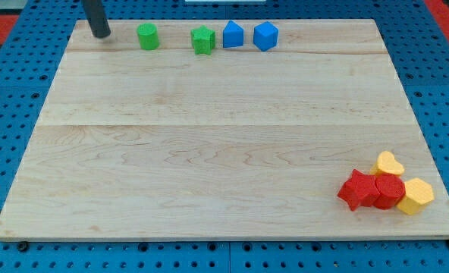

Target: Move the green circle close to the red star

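Note:
The green circle (148, 36) stands near the view's top left of the wooden board (209, 152). The red star (356, 189) lies at the view's bottom right, far from the green circle. My tip (101, 34) rests on the board to the left of the green circle, a short gap apart from it. The rod rises out of the view's top.
A green star (202, 40), a blue house-shaped block (233, 35) and a blue cube (265, 36) line up right of the green circle. A red block (389, 191), a yellow heart (388, 164) and a yellow hexagon (416, 196) cluster by the red star.

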You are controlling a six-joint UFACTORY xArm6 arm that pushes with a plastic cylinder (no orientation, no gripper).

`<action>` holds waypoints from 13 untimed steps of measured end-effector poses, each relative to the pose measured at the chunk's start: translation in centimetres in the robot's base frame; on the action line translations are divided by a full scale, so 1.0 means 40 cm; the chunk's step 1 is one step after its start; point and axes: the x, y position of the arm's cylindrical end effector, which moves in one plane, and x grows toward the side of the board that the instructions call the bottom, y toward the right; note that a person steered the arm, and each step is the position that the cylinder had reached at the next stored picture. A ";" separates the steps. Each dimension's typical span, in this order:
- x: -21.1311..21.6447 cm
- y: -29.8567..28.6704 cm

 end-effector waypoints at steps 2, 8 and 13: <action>0.021 0.190; 0.312 -0.006; 0.467 0.290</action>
